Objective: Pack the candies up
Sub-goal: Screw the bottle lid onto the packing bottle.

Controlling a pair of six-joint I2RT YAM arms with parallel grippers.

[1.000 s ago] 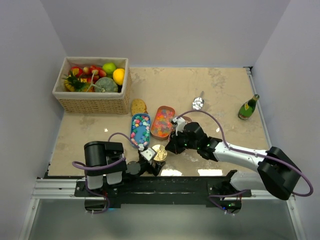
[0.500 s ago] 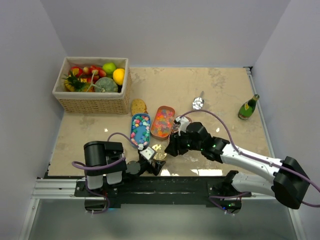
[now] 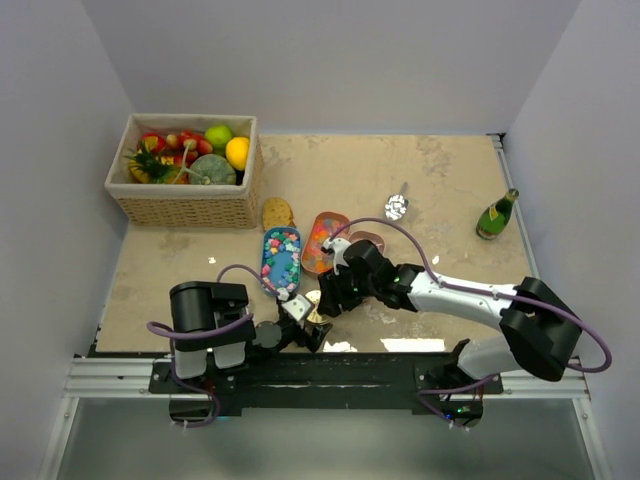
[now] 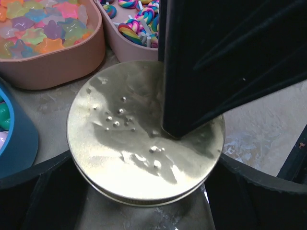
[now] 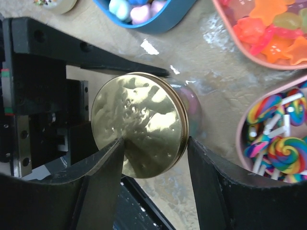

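1. wicker basket [image 3: 185,200] far back left, bottle [image 3: 496,215] far right, cookie [image 3: 277,212] behind the trays.
2. right arm [image 3: 450,293] overhangs the pink tray [image 4: 127,48].
3. candies [image 3: 282,248] fill the blue tray [image 3: 264,262], orange tray [image 3: 330,214] and pink tray.
4. gold lid [image 5: 139,122] sits just in front of the trays. right gripper [image 5: 156,143] jaws apart astride it. left gripper [image 4: 144,165] flanks it; we cannot tell its grip.
5. a second ago the right arm sat further right.

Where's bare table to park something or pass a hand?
Free: back strip between wicker basket and bottle, behind the spoon; front-left patch below the basket, left of the blue tray. Crowded: centre front, where cookie, blue tray, orange tray, gold lid, left gripper and right gripper bunch together.
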